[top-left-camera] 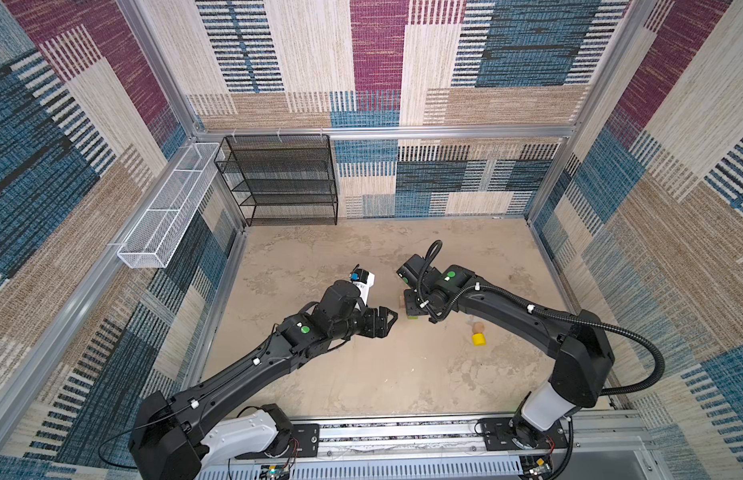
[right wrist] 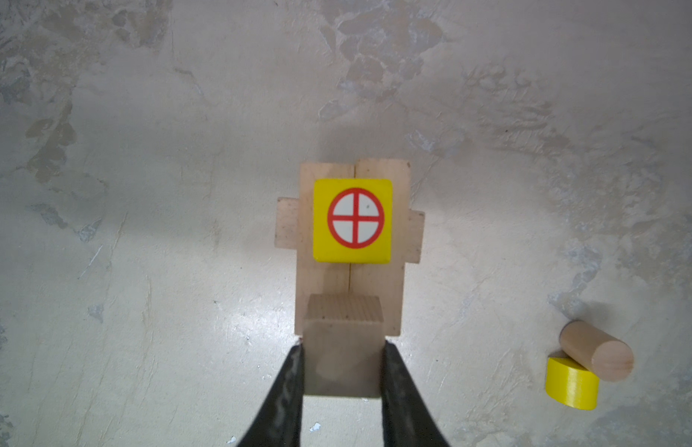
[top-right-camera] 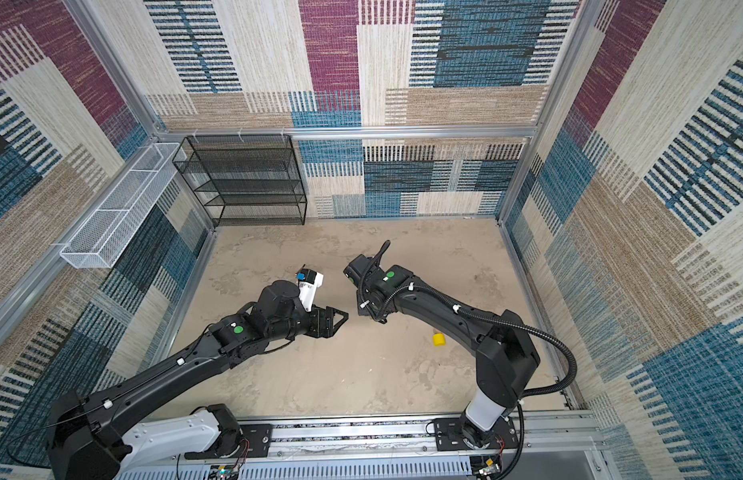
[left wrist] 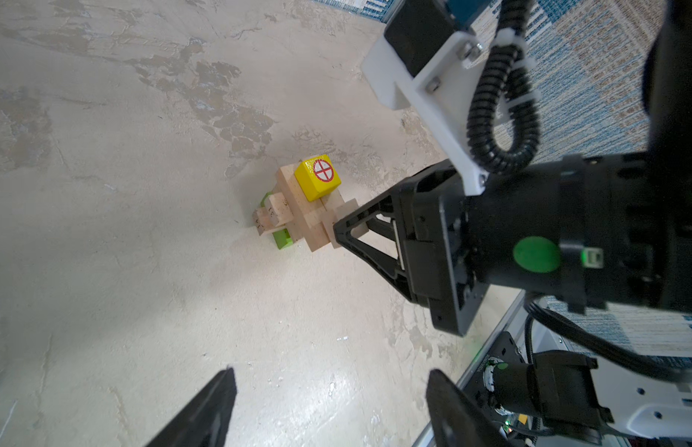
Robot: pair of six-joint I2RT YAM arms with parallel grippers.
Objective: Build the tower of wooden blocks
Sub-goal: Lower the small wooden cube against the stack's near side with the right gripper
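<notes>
Right gripper (right wrist: 343, 350): fingers clamped on a small tan cube (right wrist: 342, 321), held at the near end of the block tower (right wrist: 379, 286). Beyond it, a red-marked yellow cube (right wrist: 352, 220) tops the tower. Left gripper (left wrist: 332, 373): fingers spread, empty, short of the tower. A yellow cylinder (right wrist: 572, 383) and tan peg (right wrist: 596, 350) lie touching, apart from the tower.

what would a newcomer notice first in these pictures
The yellow cube with a red crossed circle, sitting on top of the wood block tower in the middle. Next, the right gripper pinching a small tan cube at the tower's edge. A yellow cylinder and a tan round peg lie together off to the side.
</notes>
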